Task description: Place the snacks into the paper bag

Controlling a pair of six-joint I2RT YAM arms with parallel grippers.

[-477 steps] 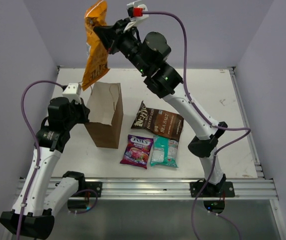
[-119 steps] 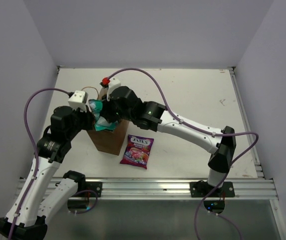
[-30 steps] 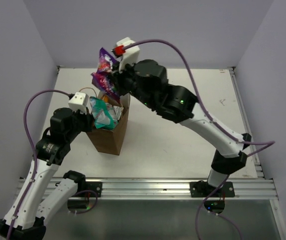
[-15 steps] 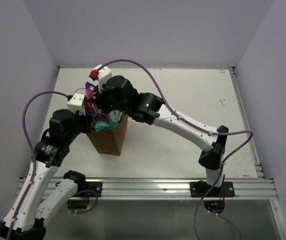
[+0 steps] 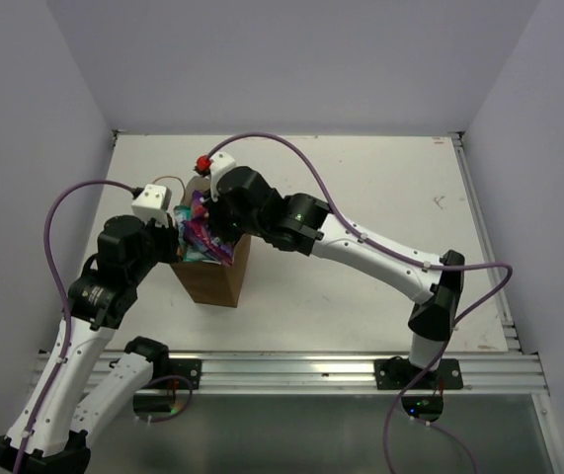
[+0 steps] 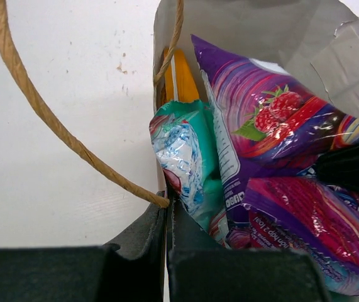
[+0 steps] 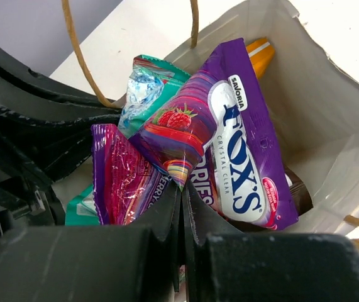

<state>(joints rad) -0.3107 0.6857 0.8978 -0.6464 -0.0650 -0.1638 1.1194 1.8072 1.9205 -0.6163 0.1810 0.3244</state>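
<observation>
The paper bag point(image 5: 212, 278) stands upright at the table's left. My left gripper point(image 5: 175, 240) is shut on its near rim, as the left wrist view shows point(image 6: 168, 204). My right gripper point(image 5: 216, 227) is shut on the folded purple Fox's candy bag point(image 7: 242, 157) and holds it in the bag's mouth point(image 7: 182, 189). The teal-white packet point(image 7: 144, 88) stands in the bag beside it. The orange chip bag point(image 7: 261, 53) pokes up behind. A corner of the dark brown chip bag point(image 7: 298, 192) shows under the purple one. All of them also show in the left wrist view: purple point(image 6: 273, 126), teal point(image 6: 188, 151), orange point(image 6: 182, 78).
A twisted paper handle point(image 6: 53, 119) loops out over the white table point(image 5: 380, 207) on the bag's left side. The right arm reaches across the table's middle to the bag. Grey walls stand close on both sides and behind.
My right gripper has come down with the purple candy bag from high above the paper bag into its mouth. The left gripper has kept its hold on the rim.
</observation>
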